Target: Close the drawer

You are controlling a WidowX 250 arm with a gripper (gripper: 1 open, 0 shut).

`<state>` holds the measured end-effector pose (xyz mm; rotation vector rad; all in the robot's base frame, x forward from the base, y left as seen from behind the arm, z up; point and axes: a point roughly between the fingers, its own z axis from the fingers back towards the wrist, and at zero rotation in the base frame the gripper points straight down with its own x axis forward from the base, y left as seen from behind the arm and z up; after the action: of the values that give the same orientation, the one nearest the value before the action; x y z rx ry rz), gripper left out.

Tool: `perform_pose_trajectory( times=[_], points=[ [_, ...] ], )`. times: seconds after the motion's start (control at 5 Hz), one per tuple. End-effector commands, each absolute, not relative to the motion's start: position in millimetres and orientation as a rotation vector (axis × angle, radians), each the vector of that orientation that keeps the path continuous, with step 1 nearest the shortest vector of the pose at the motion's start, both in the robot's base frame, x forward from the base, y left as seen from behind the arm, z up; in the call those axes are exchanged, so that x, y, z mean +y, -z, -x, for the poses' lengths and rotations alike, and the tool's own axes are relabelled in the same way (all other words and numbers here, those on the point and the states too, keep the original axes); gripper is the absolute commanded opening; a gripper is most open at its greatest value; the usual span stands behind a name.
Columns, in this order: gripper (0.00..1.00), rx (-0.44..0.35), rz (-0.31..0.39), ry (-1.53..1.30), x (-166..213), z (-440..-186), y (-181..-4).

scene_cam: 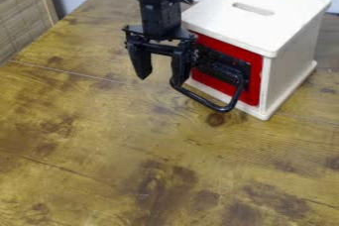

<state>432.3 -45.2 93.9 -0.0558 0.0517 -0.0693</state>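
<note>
One white box stands at the table's far right corner, its red drawer apparently shut or nearly so — perhaps only confirmation left. My gripper hangs beside it, fingers apart — gripping nothing.

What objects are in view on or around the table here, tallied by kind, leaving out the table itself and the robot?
Cream-white box with slotted top: 1
Red-fronted drawer with black loop handle: 1
Slatted wooden panel at the left edge: 1
Total: 3
</note>
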Motion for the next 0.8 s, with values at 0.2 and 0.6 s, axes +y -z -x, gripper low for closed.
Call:
perform_pose_trajectory(
  times=[0.2,0.6],
  points=[
    [1.0,-0.085,0.077,0.021,-37.0,-440.6,-139.6],
    [1.0,-0.076,0.083,0.117,-61.5,-436.9,-129.4]
  ],
)
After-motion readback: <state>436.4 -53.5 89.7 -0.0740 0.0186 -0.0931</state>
